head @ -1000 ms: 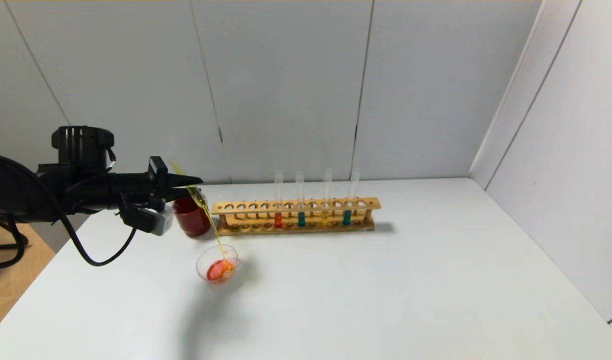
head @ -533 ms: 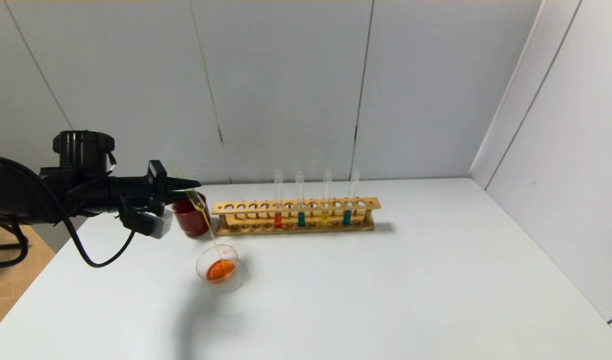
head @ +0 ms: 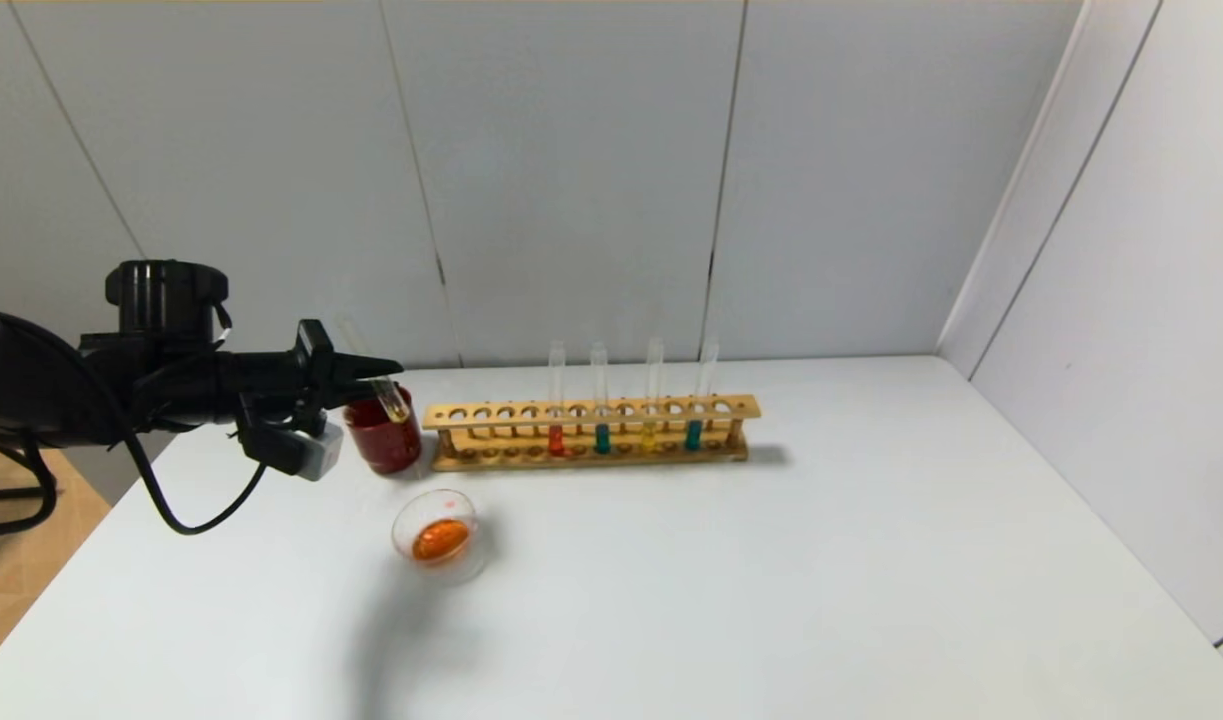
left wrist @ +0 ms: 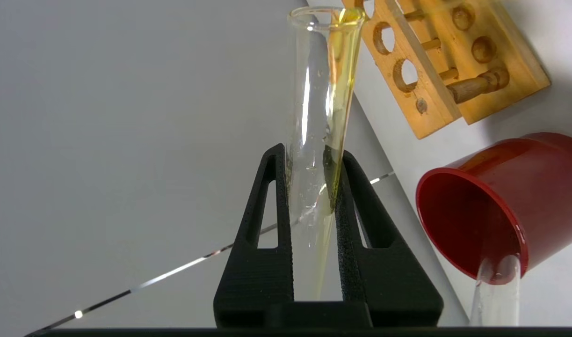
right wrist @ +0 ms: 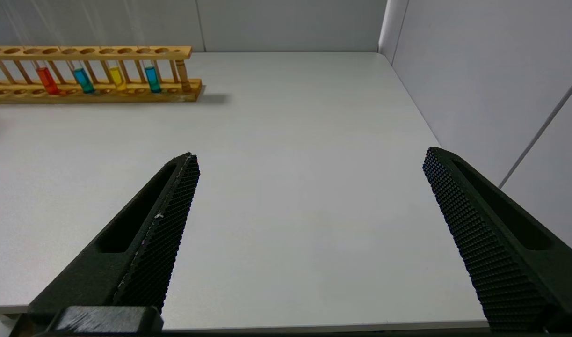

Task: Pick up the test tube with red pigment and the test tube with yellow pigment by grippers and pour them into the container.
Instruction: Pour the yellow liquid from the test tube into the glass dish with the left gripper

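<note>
The left gripper is clenched on the yellow-pigment test tube at mid-length. The thin glass looks light, slippery and fragile, so a gentle grip seems wise. The right gripper stands released.

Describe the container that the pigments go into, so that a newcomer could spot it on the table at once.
Start at the long wooden test tube rack near the back of the white table. Off its left end stands a dark red cup, and nearer the camera than that cup sits the container. Unlike the opaque cup, it is a low, clear glass dish holding a pool of orange liquid.
</note>
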Motion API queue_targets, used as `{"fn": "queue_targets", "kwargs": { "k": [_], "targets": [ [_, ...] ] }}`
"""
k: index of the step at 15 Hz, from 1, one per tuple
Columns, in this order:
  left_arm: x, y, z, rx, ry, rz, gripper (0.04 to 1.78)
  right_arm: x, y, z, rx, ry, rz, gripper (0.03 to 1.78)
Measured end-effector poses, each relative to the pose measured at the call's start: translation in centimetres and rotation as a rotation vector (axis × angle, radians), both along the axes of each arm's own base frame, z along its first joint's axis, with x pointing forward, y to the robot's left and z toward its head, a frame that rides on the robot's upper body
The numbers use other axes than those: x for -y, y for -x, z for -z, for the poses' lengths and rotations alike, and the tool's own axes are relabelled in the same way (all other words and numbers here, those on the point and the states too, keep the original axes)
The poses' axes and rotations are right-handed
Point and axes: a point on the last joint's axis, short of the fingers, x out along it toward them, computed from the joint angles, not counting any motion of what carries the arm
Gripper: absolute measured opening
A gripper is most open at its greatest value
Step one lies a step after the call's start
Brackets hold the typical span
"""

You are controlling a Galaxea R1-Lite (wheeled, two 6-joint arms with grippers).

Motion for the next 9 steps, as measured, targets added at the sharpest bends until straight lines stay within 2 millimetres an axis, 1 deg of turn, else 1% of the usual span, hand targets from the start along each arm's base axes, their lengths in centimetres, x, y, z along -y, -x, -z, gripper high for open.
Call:
{"fn": "queue_targets", "kwargs": {
  "k": [9],
  "targets": [
    [0.09, 0.08, -0.32, 0.042, -0.024, 0.026, 0.31, 0.0, 0.0, 0.0, 0.0, 0.0, 0.0, 1.75]
  ]
}}
